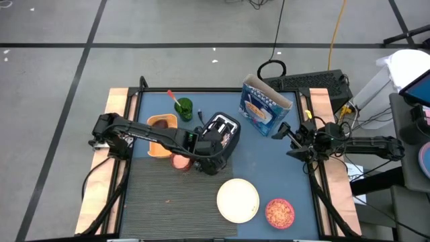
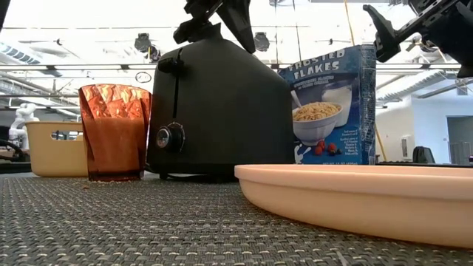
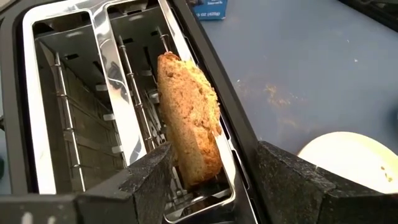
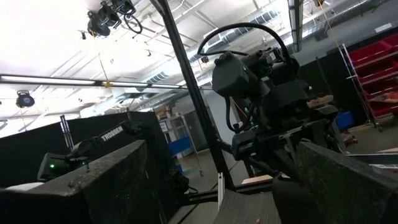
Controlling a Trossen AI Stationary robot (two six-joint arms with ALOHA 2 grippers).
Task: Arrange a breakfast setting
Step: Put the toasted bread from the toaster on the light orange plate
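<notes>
The left gripper (image 3: 214,177), fingers spread, straddles a toast slice (image 3: 188,118) half sunk in the toaster (image 1: 220,136). The right gripper (image 1: 287,136) hangs open above the table's right side; no spoon is discernible.

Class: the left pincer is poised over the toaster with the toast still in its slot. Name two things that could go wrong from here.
1. The toast leans against one wall of the toaster slot, off-centre between the open fingers of the left pincer; closing might clip the metal rim or crumble the slice.
2. The plate lies some way from the toaster, so a weak grip could drop the toast on the way there.
</notes>
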